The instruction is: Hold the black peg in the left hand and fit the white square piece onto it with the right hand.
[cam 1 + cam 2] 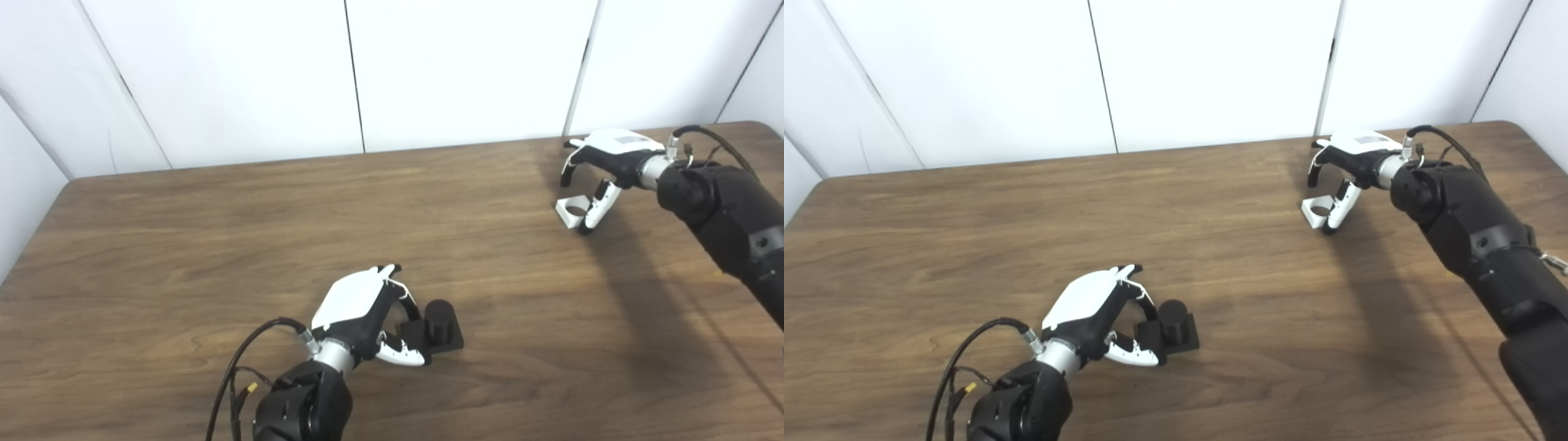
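The black peg (438,318), a short cylinder on a square black base, rests on the table near the front middle. My left hand (361,312) is at its left side, with fingers curled onto the base's far edge and the thumb (401,355) against its near edge. The white square piece (572,211), which has a round hole, lies flat at the far right. My right hand (603,165) hovers over it with fingers apart. Its thumb (597,208) reaches down beside the piece and its other fingers curl above the far side.
The wooden table (214,245) ends at a white panelled wall at the back. The right forearm (729,214) crosses the table's right side. Cables (245,355) trail from the left wrist near the front edge.
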Action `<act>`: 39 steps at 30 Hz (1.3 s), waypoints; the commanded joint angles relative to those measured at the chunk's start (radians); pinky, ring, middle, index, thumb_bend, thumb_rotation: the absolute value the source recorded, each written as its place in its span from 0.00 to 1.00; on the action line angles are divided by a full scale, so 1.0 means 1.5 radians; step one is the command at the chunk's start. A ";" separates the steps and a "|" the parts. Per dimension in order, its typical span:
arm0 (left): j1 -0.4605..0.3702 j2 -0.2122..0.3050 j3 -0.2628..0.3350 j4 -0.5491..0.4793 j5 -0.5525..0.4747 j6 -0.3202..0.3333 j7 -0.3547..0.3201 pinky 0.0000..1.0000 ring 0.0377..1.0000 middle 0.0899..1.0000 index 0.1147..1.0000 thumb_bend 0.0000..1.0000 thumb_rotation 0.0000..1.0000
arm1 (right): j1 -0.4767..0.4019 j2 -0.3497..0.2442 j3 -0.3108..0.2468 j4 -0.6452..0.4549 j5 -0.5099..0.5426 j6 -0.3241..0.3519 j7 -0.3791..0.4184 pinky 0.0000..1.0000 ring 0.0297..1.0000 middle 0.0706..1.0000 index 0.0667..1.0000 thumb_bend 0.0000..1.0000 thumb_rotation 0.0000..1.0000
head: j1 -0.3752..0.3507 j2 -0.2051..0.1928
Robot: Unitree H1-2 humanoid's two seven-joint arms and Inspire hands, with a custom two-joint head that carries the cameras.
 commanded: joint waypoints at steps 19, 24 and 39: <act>0.013 -0.016 -0.001 0.027 0.054 0.008 -0.044 1.00 1.00 0.98 0.42 0.52 0.07 | -0.072 -0.018 0.052 0.060 -0.013 -0.029 0.044 1.00 1.00 0.97 0.58 0.86 0.17 | 0.001 0.004; 0.015 -0.017 -0.002 0.032 0.048 0.005 -0.031 1.00 1.00 0.98 0.42 0.52 0.07 | -0.075 -0.019 0.054 0.064 -0.014 -0.033 0.046 1.00 1.00 0.96 0.56 0.86 0.15 | 0.000 0.004; 0.016 -0.018 -0.002 0.034 0.047 0.004 -0.022 1.00 1.00 0.98 0.42 0.52 0.07 | -0.073 -0.025 0.045 0.065 -0.007 -0.067 0.032 0.98 1.00 0.91 0.45 0.53 0.14 | -0.001 0.004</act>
